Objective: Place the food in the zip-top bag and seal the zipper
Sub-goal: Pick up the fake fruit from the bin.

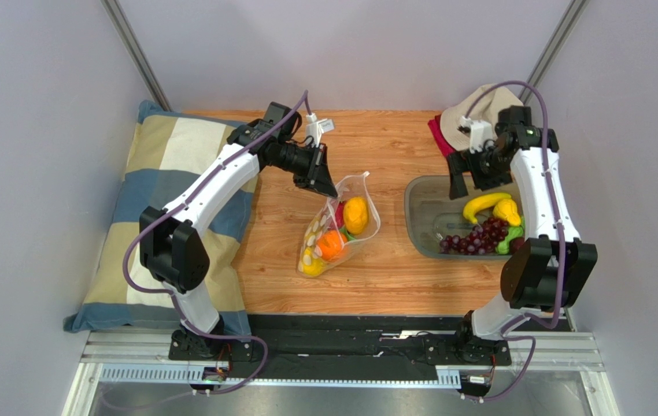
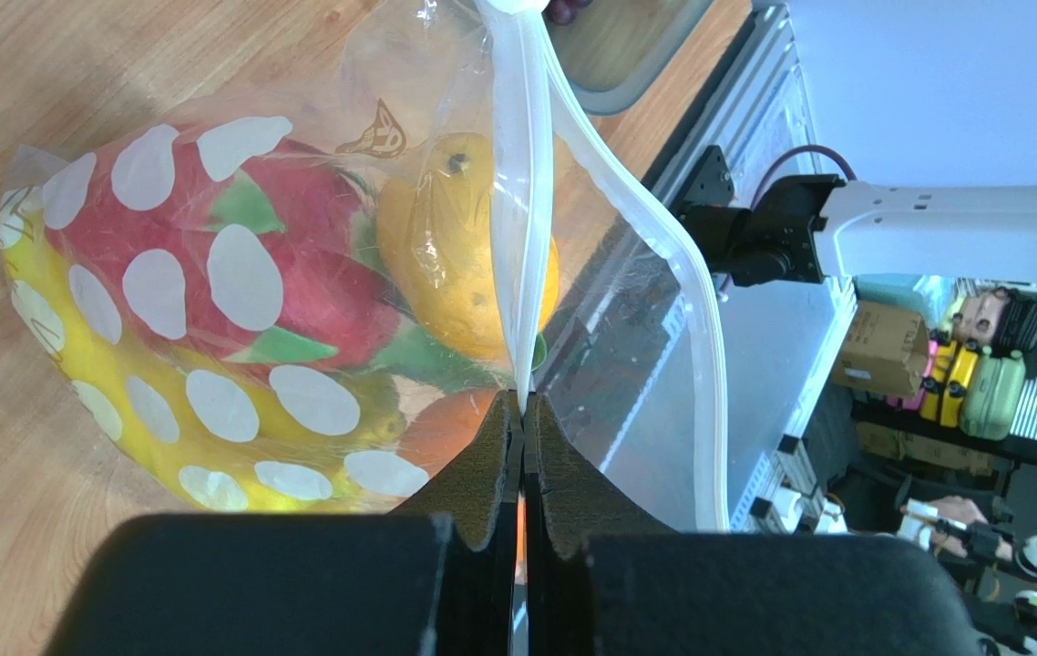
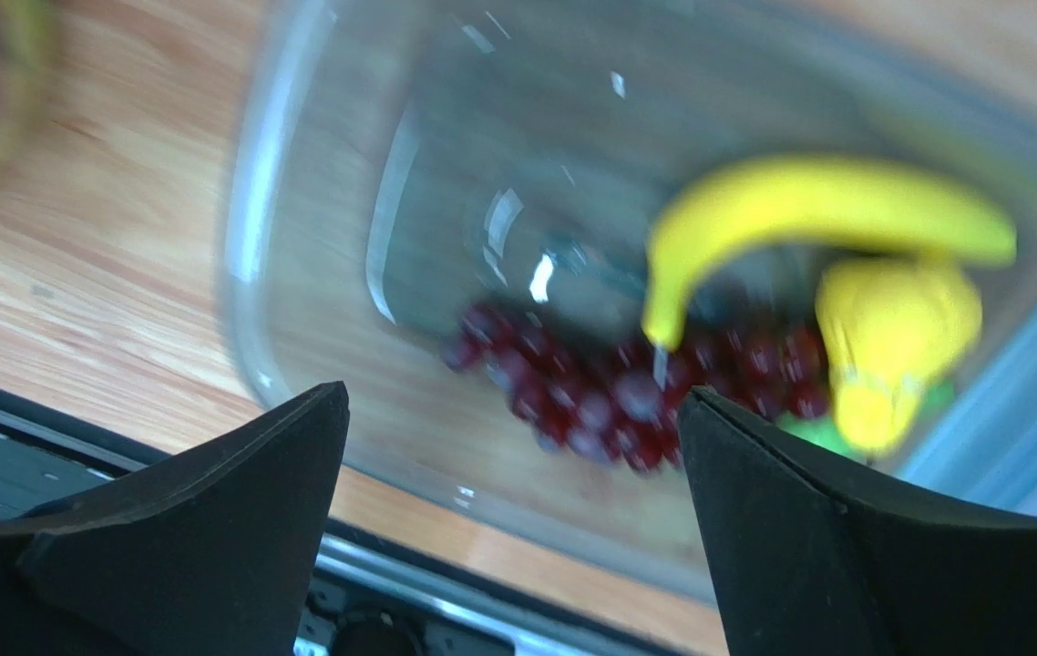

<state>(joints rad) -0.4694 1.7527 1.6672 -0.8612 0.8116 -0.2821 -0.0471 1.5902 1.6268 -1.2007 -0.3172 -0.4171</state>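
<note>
The dotted clear zip-top bag [image 1: 341, 227] lies mid-table, holding a pink dragon fruit [image 2: 305, 260], a yellow fruit [image 2: 463, 260], an orange [image 1: 332, 245] and a banana [image 1: 312, 265]. My left gripper [image 2: 524, 407] is shut on one zipper strip [image 2: 524, 205] at the bag's far end. The other strip [image 2: 688, 301] bows away, so the mouth gapes. My right gripper [image 3: 510, 397] hangs open and empty over the grey tray [image 3: 264, 274]. In the tray lie a banana [image 3: 812, 205], a yellow fruit [image 3: 894, 328] and dark grapes [image 3: 634, 390].
A checked pillow [image 1: 167, 191] covers the table's left side. A beige hat [image 1: 471, 113] and a red cloth [image 1: 437, 134] sit behind the tray [image 1: 419, 217]. A metal rail [image 1: 341, 351] runs along the near edge.
</note>
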